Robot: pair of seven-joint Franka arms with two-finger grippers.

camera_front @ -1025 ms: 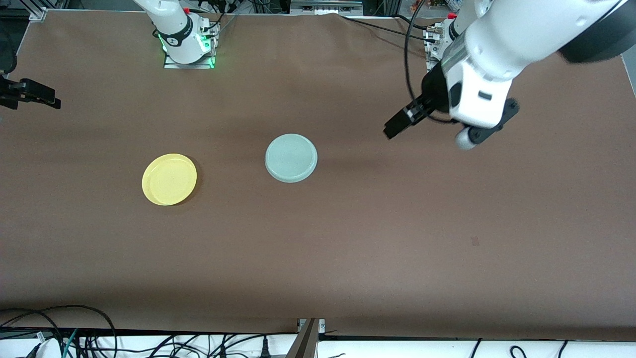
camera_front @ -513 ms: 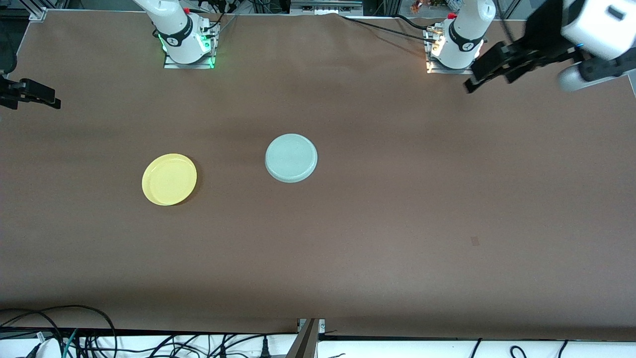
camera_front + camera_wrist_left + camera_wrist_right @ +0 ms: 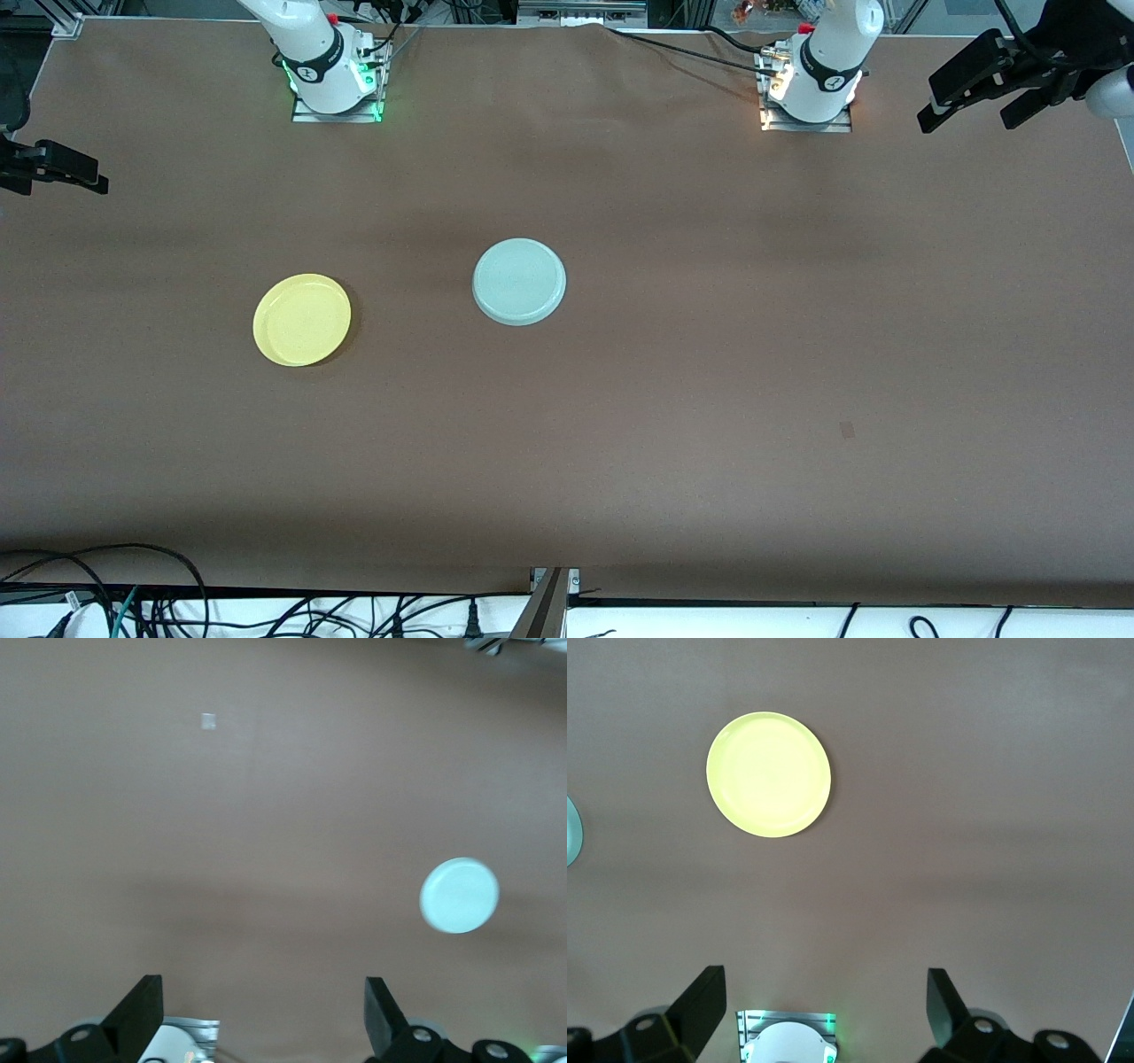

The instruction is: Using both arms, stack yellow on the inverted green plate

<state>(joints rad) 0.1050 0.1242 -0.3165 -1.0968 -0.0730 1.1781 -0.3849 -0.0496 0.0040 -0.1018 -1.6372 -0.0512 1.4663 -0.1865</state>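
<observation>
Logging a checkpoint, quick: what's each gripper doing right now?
Left gripper: open, holding nothing, up over the table's corner by its own base.
Right gripper: open, holding nothing, high over its own base.

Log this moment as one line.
yellow: on table, unstacked | green plate: inverted, alone | left hand: open, raised | right hand: open, waiting

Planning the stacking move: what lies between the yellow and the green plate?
Only bare table, shown in the front view, between the yellow and the green plate.
</observation>
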